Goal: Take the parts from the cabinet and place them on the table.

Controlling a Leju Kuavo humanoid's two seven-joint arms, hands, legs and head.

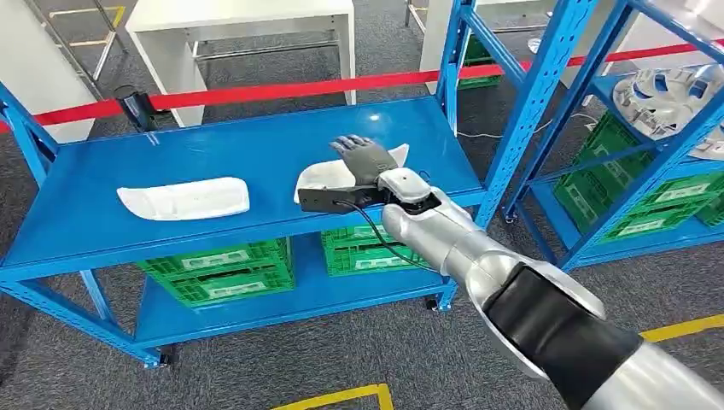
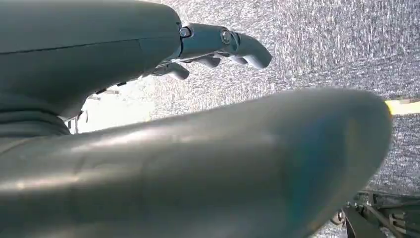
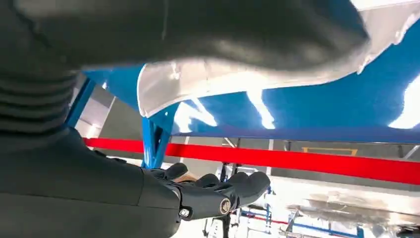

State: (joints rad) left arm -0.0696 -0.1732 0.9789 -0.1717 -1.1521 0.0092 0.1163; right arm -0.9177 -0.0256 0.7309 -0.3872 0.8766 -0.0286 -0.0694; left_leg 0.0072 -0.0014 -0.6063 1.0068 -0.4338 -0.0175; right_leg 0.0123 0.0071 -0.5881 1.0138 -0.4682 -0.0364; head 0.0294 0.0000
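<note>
right hand (image 1: 365, 159) over white part (image 1: 323, 176), labels unreadable.

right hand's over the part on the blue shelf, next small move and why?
Probably close the right hand on the white part beneath it. The hand lies over that part on the blue shelf with fingers spread, and the pictures do not settle whether it grips yet. The second part lies apart, untouched.

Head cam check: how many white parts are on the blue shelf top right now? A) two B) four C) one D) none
A: two white parts lie on the blue shelf top, the left white part lying free and the right white part under the right hand.
</note>
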